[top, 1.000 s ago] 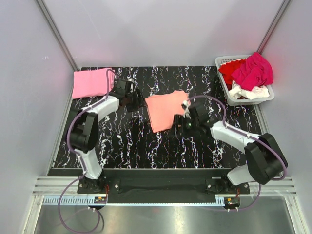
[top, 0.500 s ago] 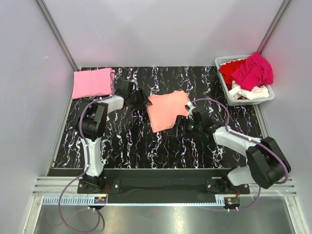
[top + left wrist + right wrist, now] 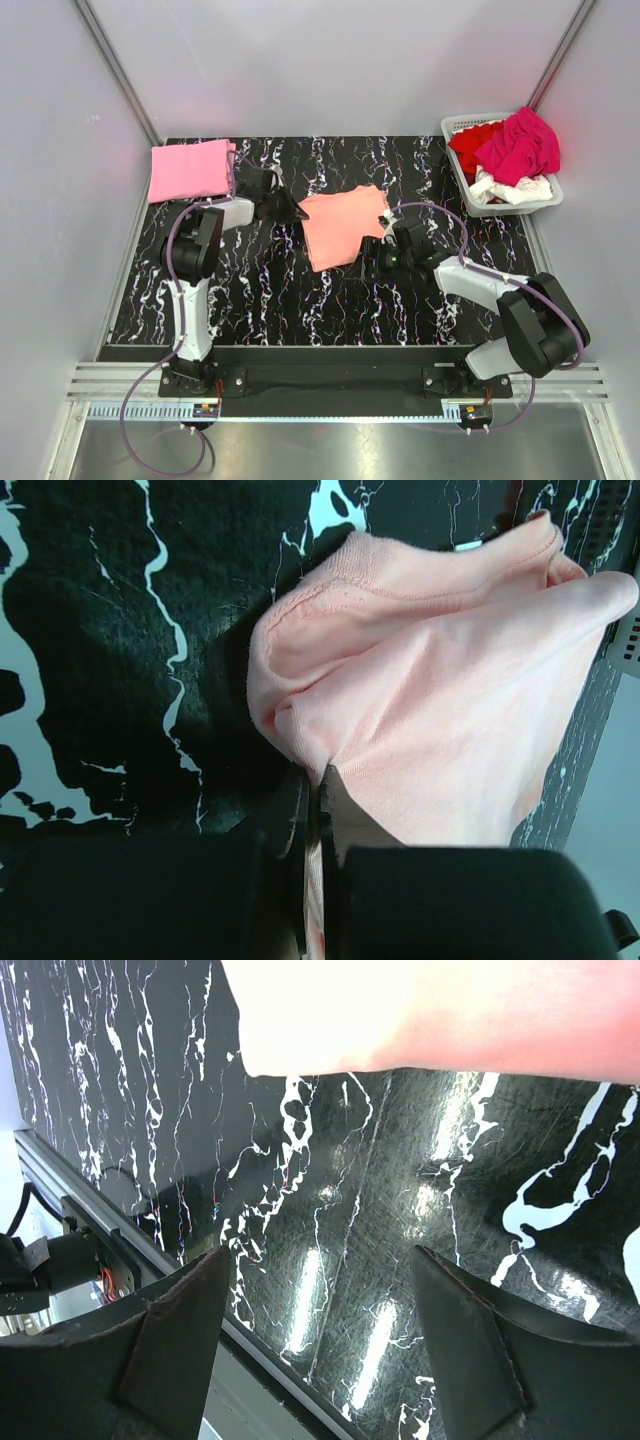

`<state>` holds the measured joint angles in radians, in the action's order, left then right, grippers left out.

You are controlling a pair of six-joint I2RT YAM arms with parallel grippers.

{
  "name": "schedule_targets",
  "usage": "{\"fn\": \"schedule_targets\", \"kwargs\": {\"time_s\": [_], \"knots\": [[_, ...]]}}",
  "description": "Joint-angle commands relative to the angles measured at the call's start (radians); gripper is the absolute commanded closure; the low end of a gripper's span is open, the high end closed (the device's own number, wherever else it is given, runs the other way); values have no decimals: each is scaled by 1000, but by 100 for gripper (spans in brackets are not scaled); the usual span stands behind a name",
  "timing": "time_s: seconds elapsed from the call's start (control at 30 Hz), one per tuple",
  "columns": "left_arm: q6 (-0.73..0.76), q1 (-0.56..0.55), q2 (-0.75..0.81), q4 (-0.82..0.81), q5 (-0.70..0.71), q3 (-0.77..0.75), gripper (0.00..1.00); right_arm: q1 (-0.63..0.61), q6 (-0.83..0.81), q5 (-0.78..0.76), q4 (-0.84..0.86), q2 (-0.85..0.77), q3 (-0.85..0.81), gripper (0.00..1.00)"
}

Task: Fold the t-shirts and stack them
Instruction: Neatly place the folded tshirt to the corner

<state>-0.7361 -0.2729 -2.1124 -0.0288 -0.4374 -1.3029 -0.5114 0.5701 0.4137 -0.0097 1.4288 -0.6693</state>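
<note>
A folded salmon-orange t-shirt (image 3: 340,226) lies in the middle of the black marbled table (image 3: 260,290). My left gripper (image 3: 293,211) is shut on the shirt's left edge; in the left wrist view the peach cloth (image 3: 450,710) bunches into the closed jaws at my left gripper (image 3: 320,780). My right gripper (image 3: 376,252) stands open by the shirt's right front corner; in the right wrist view my right gripper (image 3: 320,1260) has only bare table between its fingers, the shirt's edge (image 3: 430,1010) lying beyond. A folded light pink t-shirt (image 3: 190,170) sits at the far left.
A white slatted basket (image 3: 545,198) at the far right holds crumpled magenta (image 3: 520,143), red (image 3: 470,147) and white (image 3: 510,190) t-shirts. Grey walls close in the table on three sides. The metal rail runs along the near edge (image 3: 330,380).
My left gripper has moved right to the salmon shirt's left edge and shut on it. My right gripper stayed about where it was, still open.
</note>
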Motion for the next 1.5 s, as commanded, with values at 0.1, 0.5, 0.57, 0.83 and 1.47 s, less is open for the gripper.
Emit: {"fn": "schedule_targets", "kwargs": {"time_s": [0.1, 0.5, 0.57, 0.83, 1.47], "knots": [[119, 61, 86, 171, 11, -122, 100, 13, -1, 33, 42, 13, -46, 21], [276, 202, 58, 469, 58, -389, 100, 22, 5, 43, 53, 15, -38, 21], [320, 222, 43, 521, 91, -478, 100, 27, 5, 43, 54, 19, -38, 22], [465, 271, -67, 816, 233, -918, 99, 28, 7, 57, 48, 62, -58, 24], [485, 408, -92, 758, 261, -1161, 86, 45, 10, 92, 70, 87, -55, 25]]}}
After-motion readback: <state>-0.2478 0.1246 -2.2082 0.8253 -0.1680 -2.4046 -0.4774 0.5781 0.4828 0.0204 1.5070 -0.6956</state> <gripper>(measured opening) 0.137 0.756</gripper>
